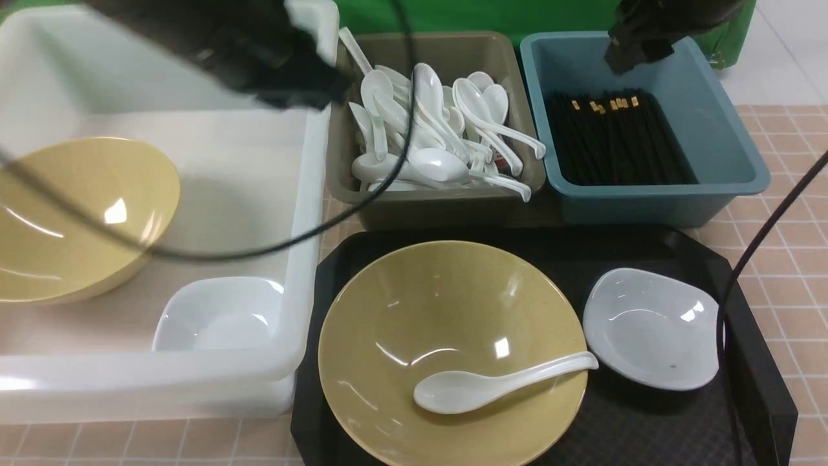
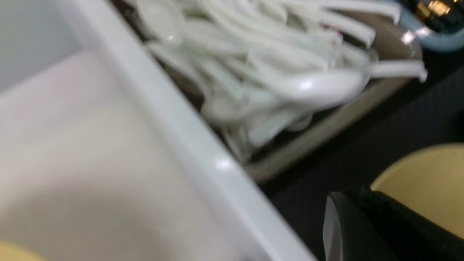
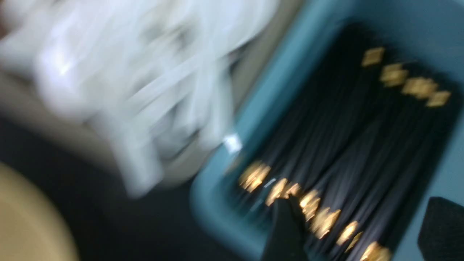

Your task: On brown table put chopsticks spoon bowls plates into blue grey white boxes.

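You've got three tubs: white (image 1: 207, 155), grey (image 1: 446, 210), blue (image 1: 647, 207). Two yellow bowls: one (image 1: 453, 298) on the black tray (image 1: 679, 421), another (image 1: 84, 207) in white. Two white dishes: one (image 1: 653, 330) on the tray beside the bowl, one (image 1: 223, 314) in white. One spoon (image 1: 504, 385) lies in the tray bowl; grey holds a pile, too tangled to count. Chopsticks (image 1: 614, 142) fill blue, uncountable. Your right wrist cam shows gold bands at both ends of the bundle; front shows one row. Right gripper (image 3: 357, 228): fingers wide, empty. Left gripper (image 1: 336, 90): closed. Brown tiles (image 1: 776, 259) sit underneath.
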`<state>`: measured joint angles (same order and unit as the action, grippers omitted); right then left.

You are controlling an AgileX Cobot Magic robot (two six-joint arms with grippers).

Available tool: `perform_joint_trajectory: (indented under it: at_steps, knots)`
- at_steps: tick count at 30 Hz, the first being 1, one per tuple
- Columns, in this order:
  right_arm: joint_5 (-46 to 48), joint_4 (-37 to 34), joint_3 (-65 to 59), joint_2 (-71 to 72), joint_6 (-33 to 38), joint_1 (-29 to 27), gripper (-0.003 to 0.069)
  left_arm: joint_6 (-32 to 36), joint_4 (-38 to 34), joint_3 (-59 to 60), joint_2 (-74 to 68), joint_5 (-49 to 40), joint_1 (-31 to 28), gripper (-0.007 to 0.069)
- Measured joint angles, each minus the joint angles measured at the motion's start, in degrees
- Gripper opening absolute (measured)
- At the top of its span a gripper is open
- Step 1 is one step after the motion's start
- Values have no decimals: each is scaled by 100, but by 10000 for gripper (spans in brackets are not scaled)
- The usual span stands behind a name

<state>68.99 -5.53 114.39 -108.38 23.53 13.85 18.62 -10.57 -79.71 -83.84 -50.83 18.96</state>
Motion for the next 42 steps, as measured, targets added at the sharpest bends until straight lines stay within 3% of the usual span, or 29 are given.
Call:
perform_joint_trajectory:
  at_steps: [9,16,21,27,37,42]
  knots:
    - [214,-286,-1554,775,1151,1384,502,666,-234,2416,1591,579,-33,1]
    - [208,-312,-2675,775,2122,2387,502,1323,-687,3110,2005,843,-33,1]
    - [177,-322,-2841,509,2467,2581,502,1703,-1231,3127,2005,1091,-33,1]
    - [110,-293,-2853,107,2229,2581,502,2147,-1677,3127,2005,1113,-33,1]
    - [70,-287,-2953,-85,2018,2581,502,2270,-1814,3132,2005,1113,-33,1]
    - [69,-274,-3226,-189,2245,2581,502,2294,-1818,3132,2005,1113,-33,1]
